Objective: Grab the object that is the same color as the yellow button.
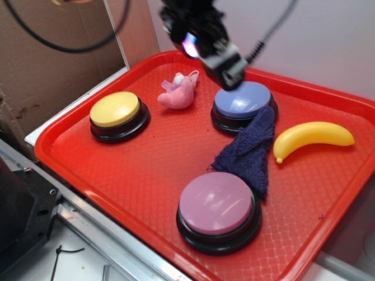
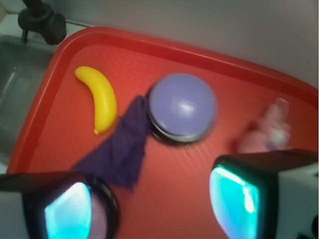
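Observation:
The object, a glossy yellow toy banana (image 1: pixel 313 137), lies on the right side of the red tray (image 1: pixel 140 170), free of everything. In the wrist view the banana (image 2: pixel 99 99) is at the upper left, well away from my fingers. The yellow button (image 1: pixel 115 109) sits at the tray's left and is outside the wrist view. My gripper (image 1: pixel 230 71) hovers above the tray in front of the blue button (image 1: pixel 243 100), left of the banana. The gripper (image 2: pixel 154 199) is open, with nothing between its fingers.
A dark purple cloth (image 1: pixel 252 149) drapes from the blue button (image 2: pixel 183 106) toward the pink button (image 1: pixel 217 204), beside the banana's tip. A pink plush toy (image 1: pixel 180 93) lies at the back. A cardboard box (image 1: pixel 53 58) stands left of the tray.

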Available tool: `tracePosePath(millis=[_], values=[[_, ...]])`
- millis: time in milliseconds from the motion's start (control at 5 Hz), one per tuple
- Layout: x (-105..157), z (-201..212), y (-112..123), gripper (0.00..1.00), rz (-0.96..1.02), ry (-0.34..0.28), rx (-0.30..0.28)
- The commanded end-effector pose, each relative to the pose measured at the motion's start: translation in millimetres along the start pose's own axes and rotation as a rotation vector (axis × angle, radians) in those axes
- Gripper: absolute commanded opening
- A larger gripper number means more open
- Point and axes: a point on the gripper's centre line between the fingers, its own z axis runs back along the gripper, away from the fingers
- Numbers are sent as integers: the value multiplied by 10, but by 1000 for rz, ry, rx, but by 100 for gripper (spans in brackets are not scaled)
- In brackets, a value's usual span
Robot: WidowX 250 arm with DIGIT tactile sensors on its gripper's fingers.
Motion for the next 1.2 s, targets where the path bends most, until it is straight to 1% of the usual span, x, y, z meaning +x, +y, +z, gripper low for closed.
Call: tracePosePath(millis=[0,200,400,600,800,1000], values=[[493,-375,-233,100,-91,-64,20],[589,-579,-266,100,-160,-48,11],[647,-821,-287,100,-230,-25,16],[655,-894,-316,100,-266,-22,20],[650,-987,-358,97,-281,-2,41],[587,-1014,-403,0,-291,4,58]])
